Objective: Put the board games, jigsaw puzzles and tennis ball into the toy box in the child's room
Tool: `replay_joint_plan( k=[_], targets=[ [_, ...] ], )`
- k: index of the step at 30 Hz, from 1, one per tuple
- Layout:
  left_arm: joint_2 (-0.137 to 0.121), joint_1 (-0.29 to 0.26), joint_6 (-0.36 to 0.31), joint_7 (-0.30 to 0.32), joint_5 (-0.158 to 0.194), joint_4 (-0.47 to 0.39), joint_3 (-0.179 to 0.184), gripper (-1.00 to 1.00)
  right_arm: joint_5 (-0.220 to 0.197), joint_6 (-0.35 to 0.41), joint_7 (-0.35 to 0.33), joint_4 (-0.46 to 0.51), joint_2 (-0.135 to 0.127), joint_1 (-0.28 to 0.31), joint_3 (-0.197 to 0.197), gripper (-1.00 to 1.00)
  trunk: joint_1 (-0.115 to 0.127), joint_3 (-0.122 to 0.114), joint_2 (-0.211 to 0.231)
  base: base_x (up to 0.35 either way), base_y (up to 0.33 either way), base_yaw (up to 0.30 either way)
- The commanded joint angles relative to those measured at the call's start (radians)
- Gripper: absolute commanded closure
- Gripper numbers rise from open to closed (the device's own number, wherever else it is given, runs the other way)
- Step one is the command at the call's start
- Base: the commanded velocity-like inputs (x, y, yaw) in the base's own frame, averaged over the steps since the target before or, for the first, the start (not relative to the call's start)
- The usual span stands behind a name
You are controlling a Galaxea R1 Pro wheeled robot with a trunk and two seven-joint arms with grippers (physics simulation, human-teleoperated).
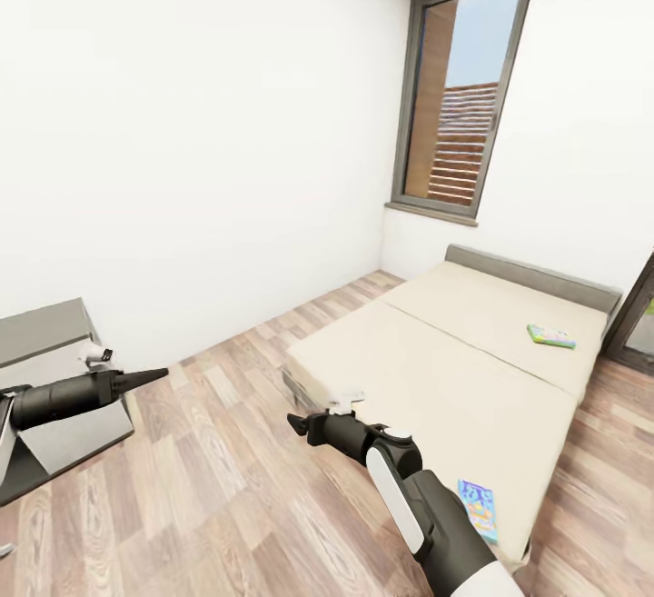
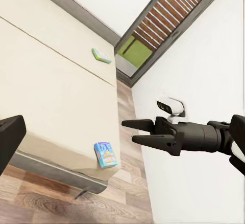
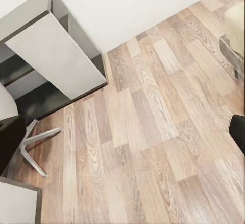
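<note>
Two board games lie on the beige bed (image 1: 454,370). The green-edged one (image 1: 550,335) rests near the grey headboard, and the blue one (image 1: 479,508) lies at the bed's near corner. My right gripper (image 1: 292,421) hovers over the floor by the bed's foot, well short of both boxes. My left gripper (image 1: 162,373) reaches out from the left, further from the bed. The left wrist view looks across the bed (image 2: 51,81) at the green-edged game (image 2: 101,55) and the blue game (image 2: 105,154). It also catches my right gripper (image 2: 128,132), open and empty. The left fingers sit at that view's edges, apart.
A low dark-grey-topped cabinet (image 1: 45,333) stands against the white wall at the left; the right wrist view has it too (image 3: 56,55), with a chair's silver star base (image 3: 35,142). Wood-plank floor (image 1: 227,479) lies between me and the bed. A tall window (image 1: 463,97) rises behind the headboard.
</note>
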State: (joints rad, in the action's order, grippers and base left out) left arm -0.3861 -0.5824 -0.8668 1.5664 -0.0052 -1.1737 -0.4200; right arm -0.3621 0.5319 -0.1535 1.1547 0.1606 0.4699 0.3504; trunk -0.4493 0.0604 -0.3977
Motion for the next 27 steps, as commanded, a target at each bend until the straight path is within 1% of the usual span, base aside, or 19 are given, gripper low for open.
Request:
replay_joint_plan(
  k=[1,11,27],
  targets=[
    [-0.001,0.0,-0.011,0.004,-0.001,0.0,0.0,-1.0,-0.002,0.005,-0.001,0.0,0.0,0.001,-0.001,-1.0,-0.001,0.002,-0.002,0.0,0.178,-0.28],
    [-0.001,0.0,-0.011,0.004,-0.001,0.0,0.0,-1.0,-0.002,0.005,-0.001,0.0,0.0,0.001,-0.001,-1.0,-0.001,-0.003,-0.002,0.0,0.109,-0.28],
    [-0.001,0.0,-0.011,0.004,0.0,0.0,0.0,-1.0,-0.001,0.005,-0.001,0.0,0.0,0.001,-0.001,-1.0,-0.001,-0.011,-0.002,0.0,0.006,-0.281]
  ],
)
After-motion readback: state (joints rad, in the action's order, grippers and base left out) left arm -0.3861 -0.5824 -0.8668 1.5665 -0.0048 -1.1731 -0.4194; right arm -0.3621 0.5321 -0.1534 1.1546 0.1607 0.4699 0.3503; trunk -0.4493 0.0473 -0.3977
